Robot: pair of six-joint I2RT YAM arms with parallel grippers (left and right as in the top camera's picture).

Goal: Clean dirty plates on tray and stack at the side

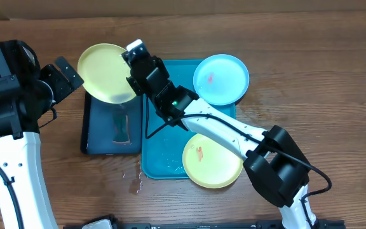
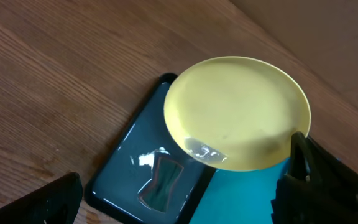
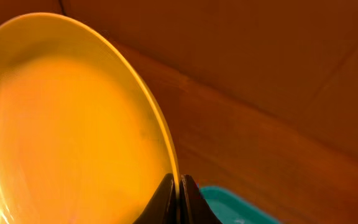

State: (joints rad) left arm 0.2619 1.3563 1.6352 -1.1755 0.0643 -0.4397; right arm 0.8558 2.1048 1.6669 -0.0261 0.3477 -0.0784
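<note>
Plate (image 1: 107,73) rim pinched in right tool (image 3: 179,193), above navy tray (image 1: 97,130).

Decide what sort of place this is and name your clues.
Likely a robotics lab bench, not a kitchen: a wooden table, a robot arm gripping a yellow-green plate, a turquoise tray.

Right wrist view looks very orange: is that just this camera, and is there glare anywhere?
Right wrist: a warm, dim cast turns the yellow plate orange, with the right gripper dark against it. Left wrist: the same plate reads pale yellow, with white glare on its lower rim and on the dark tray. Overhead: even light, natural colours.
</note>
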